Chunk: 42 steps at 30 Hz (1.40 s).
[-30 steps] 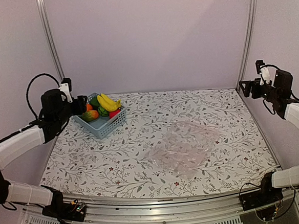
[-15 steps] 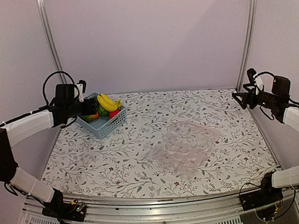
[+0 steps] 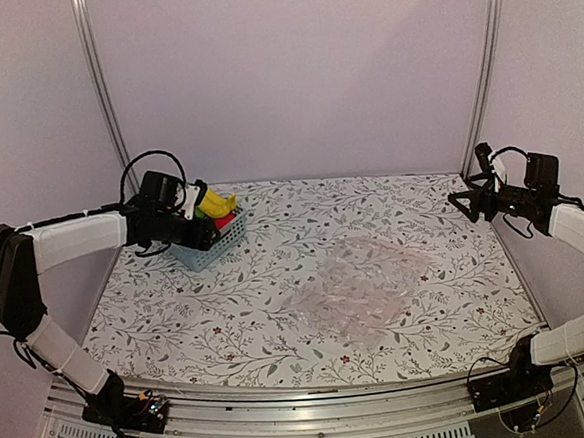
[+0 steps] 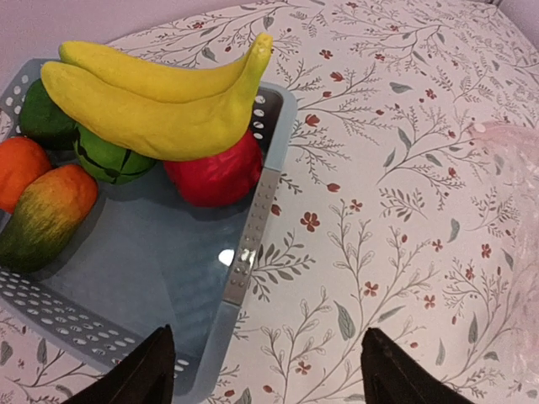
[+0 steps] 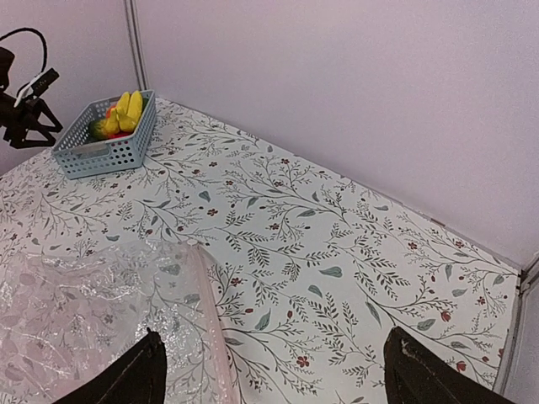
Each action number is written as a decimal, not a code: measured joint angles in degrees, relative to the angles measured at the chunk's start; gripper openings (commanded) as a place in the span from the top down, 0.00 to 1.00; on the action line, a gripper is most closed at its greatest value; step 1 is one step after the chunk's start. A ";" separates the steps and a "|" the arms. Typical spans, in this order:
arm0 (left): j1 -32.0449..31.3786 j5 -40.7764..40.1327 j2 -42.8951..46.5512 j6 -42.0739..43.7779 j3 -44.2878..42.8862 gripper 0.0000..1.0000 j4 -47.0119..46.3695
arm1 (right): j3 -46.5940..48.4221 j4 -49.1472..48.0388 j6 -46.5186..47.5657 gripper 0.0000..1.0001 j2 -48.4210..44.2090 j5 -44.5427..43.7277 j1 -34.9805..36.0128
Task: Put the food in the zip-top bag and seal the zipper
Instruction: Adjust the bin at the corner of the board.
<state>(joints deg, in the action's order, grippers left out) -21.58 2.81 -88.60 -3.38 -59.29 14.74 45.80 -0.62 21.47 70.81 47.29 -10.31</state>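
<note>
The food lies heaped in a light-blue basket (image 4: 253, 244) at the table's back left: yellow bananas (image 4: 160, 101) on top, a red piece (image 4: 215, 172), a green piece (image 4: 109, 160), an orange one (image 4: 21, 168) and an orange-green one (image 4: 46, 215). My left gripper (image 4: 268, 374) hangs open just above the basket's near-right rim, holding nothing; from above this left gripper (image 3: 199, 210) partly hides the basket (image 3: 214, 246). The clear zip-top bag (image 3: 361, 279) lies flat mid-table, empty. Its zipper (image 5: 206, 320) runs along the edge facing my right gripper (image 5: 274, 370), which is open, high at the back right.
Floral cloth covers the table (image 3: 279, 320). Purple walls close the back and sides, with metal posts (image 3: 484, 65) at the back corners. The right gripper (image 3: 461, 200) hovers over the table's right edge.
My left arm has swung right and forward, from beside the basket to above it. The right gripper has dropped lower and tilted toward the table.
</note>
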 measured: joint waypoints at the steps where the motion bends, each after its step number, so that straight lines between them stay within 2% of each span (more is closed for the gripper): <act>1: -0.26 0.00 -0.48 0.13 -0.17 0.25 0.50 | 0.02 0.20 0.15 0.12 0.00 0.07 0.00; 4: -0.59 0.00 -2.14 0.15 -1.03 0.28 1.14 | 0.02 0.74 0.48 0.12 0.02 0.22 0.00; 13: -0.85 -3.58 -10.08 -0.57 -6.67 0.48 1.03 | 0.04 1.75 1.11 0.13 0.02 0.92 0.00; 17: -0.87 -5.01 -12.94 -0.72 -8.50 0.53 1.03 | 0.90 2.80 1.53 0.13 0.02 1.44 -0.02; 24: -0.87 -5.31 -14.67 0.33 -9.33 0.73 1.27 | 1.44 3.23 1.88 0.13 -0.13 2.16 -0.02; 34: -1.84 -1.16 -14.67 2.36 -9.33 0.80 1.03 | 1.46 3.30 1.95 0.13 -0.76 2.64 -0.02; 42: -6.93 2.78 -14.23 5.60 -7.65 0.81 0.55 | 1.46 3.67 2.12 0.13 -0.98 2.67 -0.02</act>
<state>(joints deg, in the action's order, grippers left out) -28.51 5.58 -102.83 2.22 -66.94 15.29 47.27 3.05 23.59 69.82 49.95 -10.33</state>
